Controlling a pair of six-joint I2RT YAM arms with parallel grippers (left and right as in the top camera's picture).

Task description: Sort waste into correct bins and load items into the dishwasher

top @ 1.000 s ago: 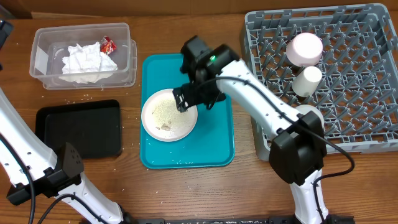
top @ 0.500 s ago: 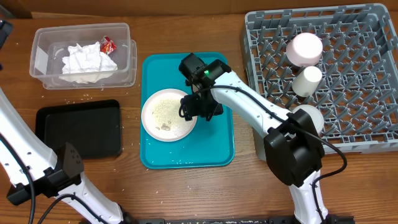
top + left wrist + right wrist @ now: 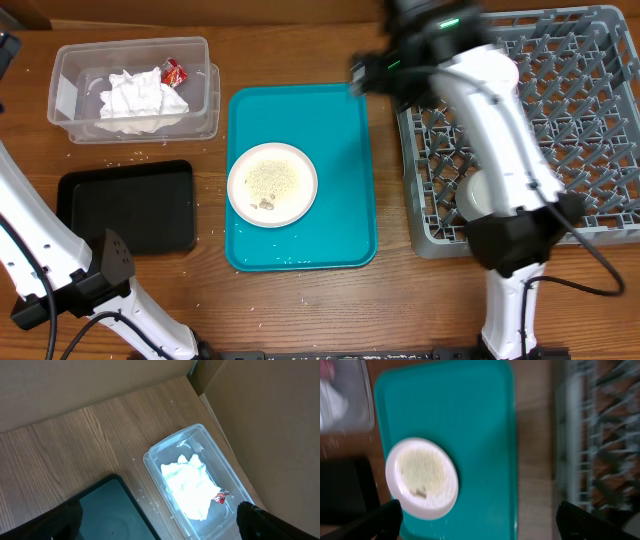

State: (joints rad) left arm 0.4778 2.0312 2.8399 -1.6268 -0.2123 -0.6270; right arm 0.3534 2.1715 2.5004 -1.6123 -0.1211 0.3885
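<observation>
A white plate (image 3: pixel 272 184) with food crumbs lies on the teal tray (image 3: pixel 345 130); it also shows in the right wrist view (image 3: pixel 422 478). My right gripper (image 3: pixel 477 522) is open and empty, raised high over the gap between the teal tray (image 3: pixel 480 415) and the grey dish rack (image 3: pixel 600 120); overhead it is a blur (image 3: pixel 375 72). My left gripper (image 3: pixel 157 517) is open and empty, high above the clear bin (image 3: pixel 150 457) and the black tray (image 3: pixel 100 510). The clear bin (image 3: pixel 205 100) holds white tissue (image 3: pixel 140 95) and a red wrapper (image 3: pixel 174 71).
The black tray (image 3: pixel 127 205) lies at front left of the teal tray. The right arm hides much of the rack's left side; a white round dish (image 3: pixel 478 195) shows there. Crumbs are scattered on the wood near the bin.
My right gripper has left the plate and swung up and right toward the rack, empty. The plate stays on the teal tray. The left arm has not moved.
</observation>
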